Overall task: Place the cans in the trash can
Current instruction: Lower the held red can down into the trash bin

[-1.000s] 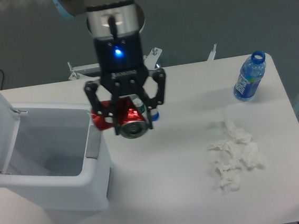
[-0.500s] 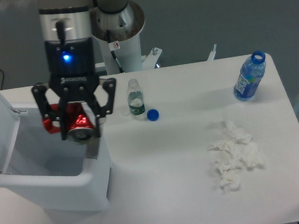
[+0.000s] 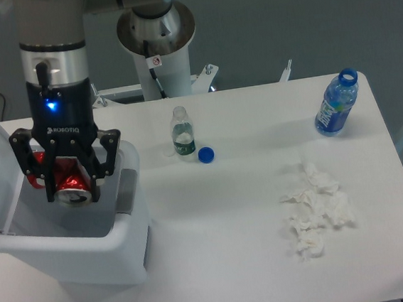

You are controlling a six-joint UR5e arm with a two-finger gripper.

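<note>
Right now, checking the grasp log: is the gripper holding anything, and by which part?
The gripper holds a red can lying sideways, fingers clamped across its body, above the open bin.

A single fixed camera looked steeply down from in front of the table (image 3: 253, 246), facing the arm's base (image 3: 156, 34) behind.
</note>
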